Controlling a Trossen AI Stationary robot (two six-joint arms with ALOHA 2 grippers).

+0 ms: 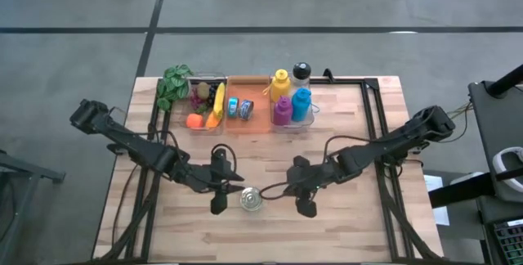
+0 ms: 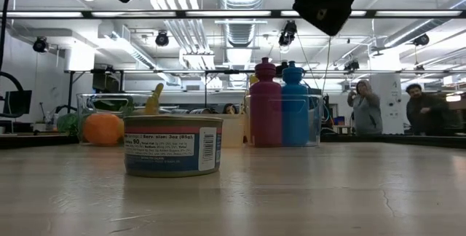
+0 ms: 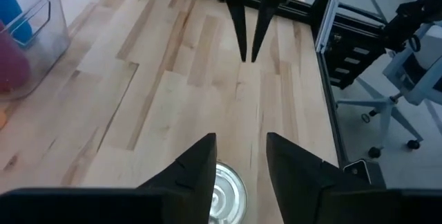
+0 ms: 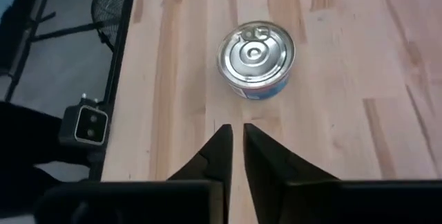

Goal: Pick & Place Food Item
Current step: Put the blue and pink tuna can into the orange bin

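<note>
Where the table's front half lies bare, one can (image 1: 252, 199) stands upright, lid up, axis vertical, between both grippers. Blue-and-white label: small print mostly illegible. Left gripper (image 1: 217, 202): partly open, empty, well above the table. Right gripper (image 4: 233, 141): fingers nearly together, empty, short of the can. Both arms cropped in the low view.

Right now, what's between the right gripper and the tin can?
Nothing: in the right wrist view only bare wooden table separates the right gripper, fingers nearly together, from the tin can.
</note>
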